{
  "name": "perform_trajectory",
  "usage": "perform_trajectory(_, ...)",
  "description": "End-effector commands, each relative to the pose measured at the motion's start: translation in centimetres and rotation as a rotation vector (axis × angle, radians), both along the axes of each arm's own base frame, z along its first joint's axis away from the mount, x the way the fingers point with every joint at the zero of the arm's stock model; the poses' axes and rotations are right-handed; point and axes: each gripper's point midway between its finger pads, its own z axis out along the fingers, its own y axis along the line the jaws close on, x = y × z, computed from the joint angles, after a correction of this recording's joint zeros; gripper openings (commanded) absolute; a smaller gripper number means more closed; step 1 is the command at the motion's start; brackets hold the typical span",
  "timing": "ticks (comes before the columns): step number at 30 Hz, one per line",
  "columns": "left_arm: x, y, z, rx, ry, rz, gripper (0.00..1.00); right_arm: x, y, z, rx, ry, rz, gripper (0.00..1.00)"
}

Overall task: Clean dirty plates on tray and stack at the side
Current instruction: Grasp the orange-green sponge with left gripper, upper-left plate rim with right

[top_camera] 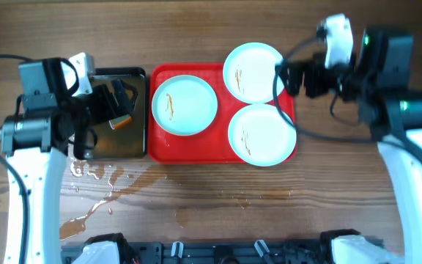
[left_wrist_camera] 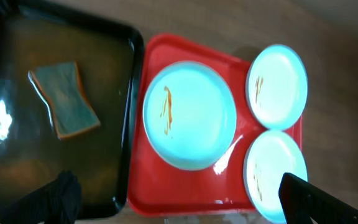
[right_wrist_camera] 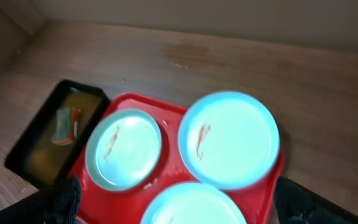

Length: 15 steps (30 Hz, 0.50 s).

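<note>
Wood-grain table (top_camera: 211, 29), with a puddle of spilled water (top_camera: 94, 198) front left. We've got the large red rectangular plastic tray (top_camera: 165, 150) mid-table carrying all three round pale blue-white plates: left plate (top_camera: 184, 105), far-right plate (top_camera: 253, 72) and near-right plate (top_camera: 262, 134). All three show thin brown-orange smears and none is stacked aside yet.

Key relation: the far-right plate rides over the tray's far rim and lies just left of the right gripper (top_camera: 293, 77), so the right arm is nearer. Its fingers are spread wide and empty.

The left gripper (top_camera: 116, 103), also wide and empty, hangs over the small black tray of brownish water (top_camera: 116, 147), above the blue-and-orange sponge (left_wrist_camera: 64, 99).

Overhead, that gripper mostly hides the sponge. Both wrist views crop the near-right plate and the fingertips.
</note>
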Motion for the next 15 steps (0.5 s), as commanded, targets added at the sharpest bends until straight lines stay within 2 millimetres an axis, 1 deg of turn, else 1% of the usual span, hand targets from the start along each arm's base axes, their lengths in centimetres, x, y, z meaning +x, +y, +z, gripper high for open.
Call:
perform_trajectory(1,0.3,-0.7,-0.2,-0.061,0.032,-0.009,1.0,2.0,2.2,0.3,0.146,0.043,0.045,1.0)
perform_trajectory(2,0.4,-0.7,-0.4,-0.061,0.036,-0.009,1.0,3.2,2.4,0.1,0.198,0.062,0.016,1.0)
perform_trajectory(3,0.6,-0.5,-0.5,-0.055,0.037,-0.006,1.0,4.2,2.6,-0.5,0.205,0.06,0.012,1.0)
perform_trajectory(4,0.9,0.3,-1.1,-0.024,0.051,0.034,1.0,4.9,3.0,-1.4,0.2,0.067,0.02,0.96)
perform_trajectory(5,1.3,2.6,-2.4,0.033,0.107,0.196,0.99,5.5,3.9,-3.0,0.196,0.098,0.036,0.94)
perform_trajectory(6,1.7,4.8,-3.6,0.098,0.144,0.319,0.98,6.1,5.1,-4.9,0.189,0.145,0.03,0.93)
perform_trajectory(7,2.4,6.2,-4.8,0.159,0.162,0.369,0.95,6.4,6.0,-6.3,0.173,0.176,0.019,0.93)
perform_trajectory(8,3.0,6.9,-5.7,0.179,0.178,0.408,0.92,6.5,7.0,-7.9,0.15,0.21,0.01,0.93)
perform_trajectory(9,3.6,7.2,-6.8,0.183,0.199,0.427,0.89,6.5,8.1,-9.4,0.124,0.237,0.007,0.92)
perform_trajectory(11,4.8,7.4,-10.5,0.183,0.278,0.433,0.8,6.4,9.5,-11.7,0.091,0.292,-0.044,0.92)
perform_trajectory(13,5.1,7.3,-13.3,0.186,0.344,0.424,0.73,6.3,10.5,-12.9,0.048,0.297,-0.053,0.93)
perform_trajectory(14,5.4,7.4,-15.1,0.193,0.377,0.413,0.71,6.3,11.1,-13.6,0.037,0.306,-0.063,0.93)
perform_trajectory(15,5.8,7.4,-16.4,0.196,0.392,0.409,0.68,6.2,11.6,-13.9,0.034,0.31,-0.068,0.93)
